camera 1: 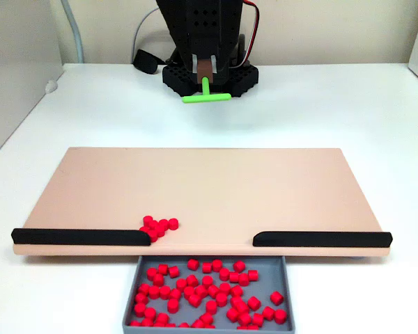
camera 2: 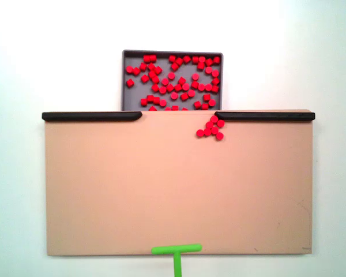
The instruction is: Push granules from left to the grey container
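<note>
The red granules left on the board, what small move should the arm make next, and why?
Probably bring the green T-stick forward over the board to just behind the small cluster of granules. That cluster sits against the end of a black strip beside the gap, while most lie in the grey tray. The stick is back near the arm's base.

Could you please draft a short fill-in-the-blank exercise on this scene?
1. Most granules lie in the ____ container.
2. A small cluster of granules remains on the beige ____.
3. The green stick has the shape of the letter ____.
4. The gap between the two ____ strips leads to the container.

Missing words: grey; board; T; black
</note>
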